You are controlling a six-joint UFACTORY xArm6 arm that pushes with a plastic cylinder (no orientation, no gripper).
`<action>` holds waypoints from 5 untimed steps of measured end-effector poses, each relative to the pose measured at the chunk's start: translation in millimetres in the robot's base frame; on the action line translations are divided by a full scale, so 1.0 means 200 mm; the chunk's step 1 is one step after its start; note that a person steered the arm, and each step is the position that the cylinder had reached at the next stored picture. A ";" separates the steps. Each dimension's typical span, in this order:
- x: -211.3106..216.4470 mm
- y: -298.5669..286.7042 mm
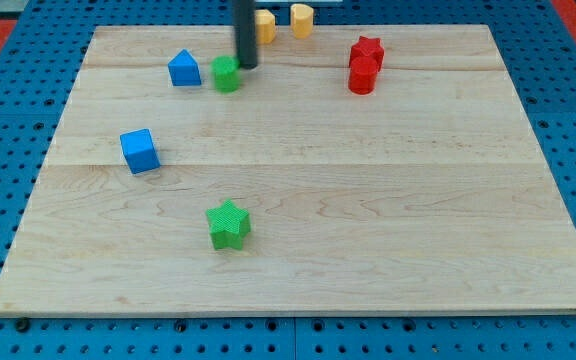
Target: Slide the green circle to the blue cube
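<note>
The green circle [227,73] sits near the board's top, left of middle. My tip [247,66] is just to its right, touching or nearly touching it. The rod rises straight up out of the view's top. The blue cube [140,150] lies at the view's left, well below and left of the green circle. A blue house-shaped block [184,68] stands just left of the green circle.
A green star [229,224] lies below middle. A red star [367,50] and a red cylinder [362,76] touch at the top right. Two yellow blocks [265,25] [301,19] sit at the top edge. The wooden board [368,200] rests on a blue pegboard.
</note>
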State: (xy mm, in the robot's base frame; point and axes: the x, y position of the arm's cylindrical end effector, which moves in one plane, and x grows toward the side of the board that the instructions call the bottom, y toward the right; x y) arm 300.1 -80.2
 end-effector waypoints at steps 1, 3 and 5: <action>0.12 0.08; 0.04 -0.23; 0.51 -0.14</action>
State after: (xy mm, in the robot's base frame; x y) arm 402.3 -107.4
